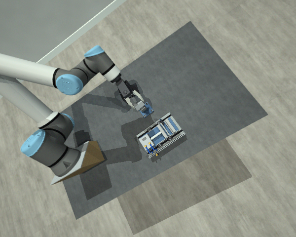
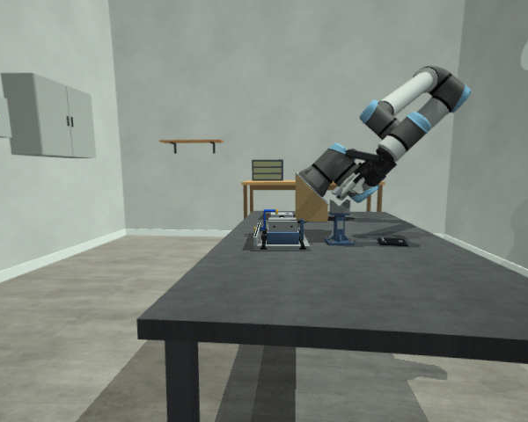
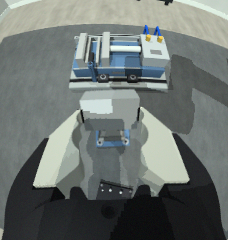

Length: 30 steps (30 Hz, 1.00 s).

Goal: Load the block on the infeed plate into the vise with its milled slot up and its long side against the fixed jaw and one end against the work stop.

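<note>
Gripper (image 1: 139, 102) (image 2: 346, 185) (image 3: 110, 108): pinching the part (image 1: 139, 105) (image 2: 341, 190) (image 3: 110, 107)
V-block (image 1: 148, 111) (image 2: 339, 207) (image 3: 113, 144): below the part
Vise (image 1: 158, 138) (image 2: 282, 237) (image 3: 119, 72): five o'clock of V-block, top view

Dark grey tabletop (image 1: 194, 84) (image 2: 327, 290) (image 3: 24, 110) carried vise (image 1: 161, 135) (image 2: 282, 236) (image 3: 119, 62), beyond fingertips in wrist view. Blue V-block stand (image 1: 146, 110) (image 2: 339, 229) (image 3: 113, 138) stood upright, below fingers. Black infeed plate (image 2: 392, 241) (image 3: 115, 189) lay flat, nearer gripper body than fingertips in wrist view. Wedge-shaped arm mount (image 1: 93, 155) (image 2: 311, 204) stood well apart from fingers.
</note>
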{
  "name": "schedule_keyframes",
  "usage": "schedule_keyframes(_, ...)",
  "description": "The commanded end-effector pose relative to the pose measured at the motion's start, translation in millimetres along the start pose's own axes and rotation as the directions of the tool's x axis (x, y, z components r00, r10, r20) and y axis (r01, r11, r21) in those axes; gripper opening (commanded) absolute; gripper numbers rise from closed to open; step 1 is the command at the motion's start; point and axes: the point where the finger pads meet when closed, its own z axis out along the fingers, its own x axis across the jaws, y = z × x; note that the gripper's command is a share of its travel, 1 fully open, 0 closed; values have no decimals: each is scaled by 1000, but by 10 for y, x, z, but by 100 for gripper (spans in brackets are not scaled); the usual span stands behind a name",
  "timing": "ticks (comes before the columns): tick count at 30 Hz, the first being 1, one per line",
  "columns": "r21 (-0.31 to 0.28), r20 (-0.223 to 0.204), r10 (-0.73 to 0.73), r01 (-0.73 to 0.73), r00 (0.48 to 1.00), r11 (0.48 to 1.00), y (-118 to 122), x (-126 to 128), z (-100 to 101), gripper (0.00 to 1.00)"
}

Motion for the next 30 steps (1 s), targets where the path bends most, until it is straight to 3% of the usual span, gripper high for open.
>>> schedule_keyframes(1,1,1,0,0,1000,1000,39,-6,40,0)
schedule_keyframes(30,1,1,0,0,1000,1000,162,-7,162,0)
